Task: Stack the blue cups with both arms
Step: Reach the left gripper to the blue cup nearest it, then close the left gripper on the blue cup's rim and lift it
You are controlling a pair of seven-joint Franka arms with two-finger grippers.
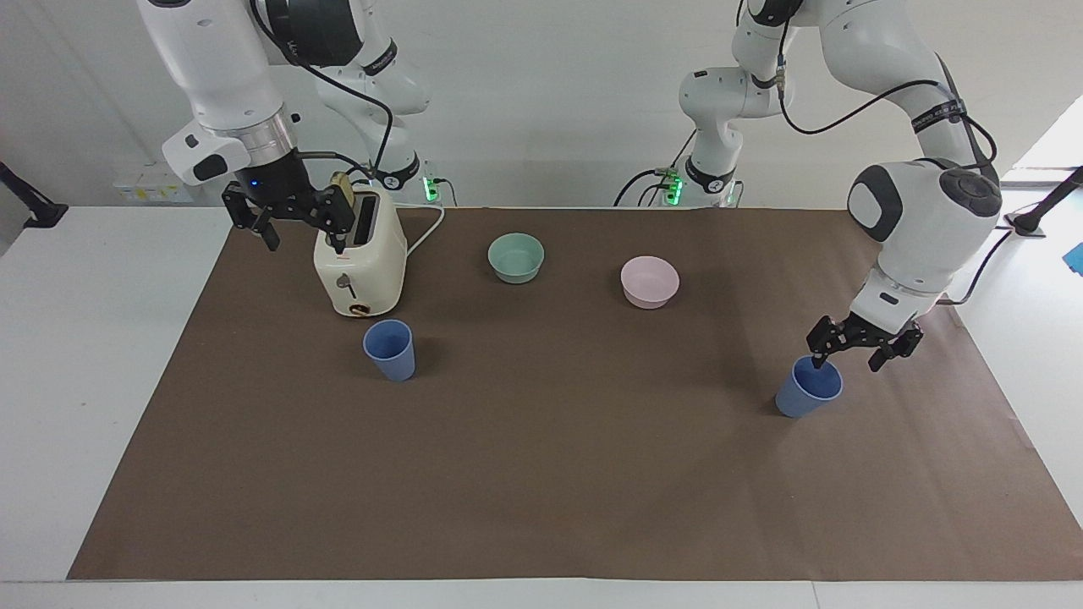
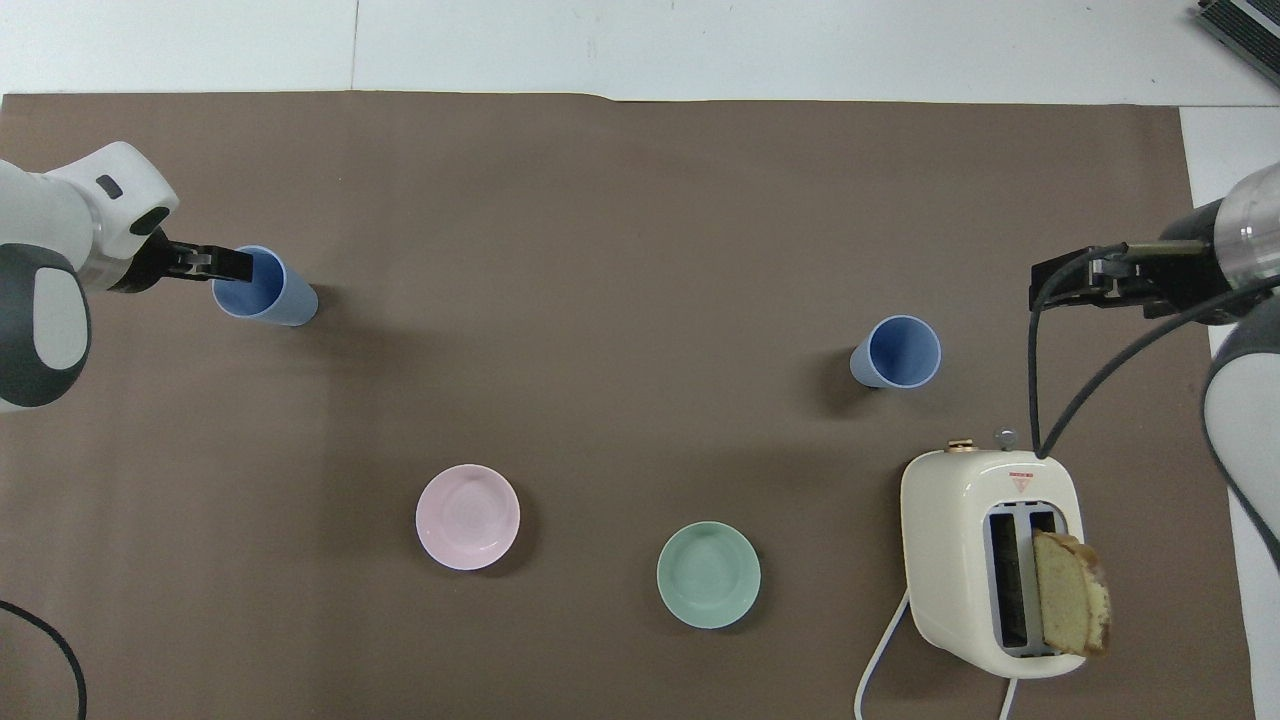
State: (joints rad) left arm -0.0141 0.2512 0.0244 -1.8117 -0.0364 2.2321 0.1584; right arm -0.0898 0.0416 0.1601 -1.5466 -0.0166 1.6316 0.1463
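Two blue cups stand upright on the brown mat. One (image 1: 389, 348) is just farther from the robots than the toaster, and shows in the overhead view too (image 2: 897, 352). The other (image 1: 808, 389) (image 2: 265, 290) stands toward the left arm's end. My left gripper (image 1: 846, 362) (image 2: 232, 263) is open and low at this cup's rim. One finger (image 1: 817, 359) is at the rim's edge and the other is outside the cup. I cannot tell whether they touch. My right gripper (image 1: 303, 235) (image 2: 1065, 283) is open and empty, and waits raised beside the toaster's top.
A cream toaster (image 1: 360, 266) with a bread slice (image 2: 1070, 592) in it stands near the right arm. A mint-green bowl (image 1: 516, 257) and a pink bowl (image 1: 650, 281) sit between the two arms' bases, nearer to the robots than the cups. The toaster's cord (image 2: 880, 655) trails toward the robots.
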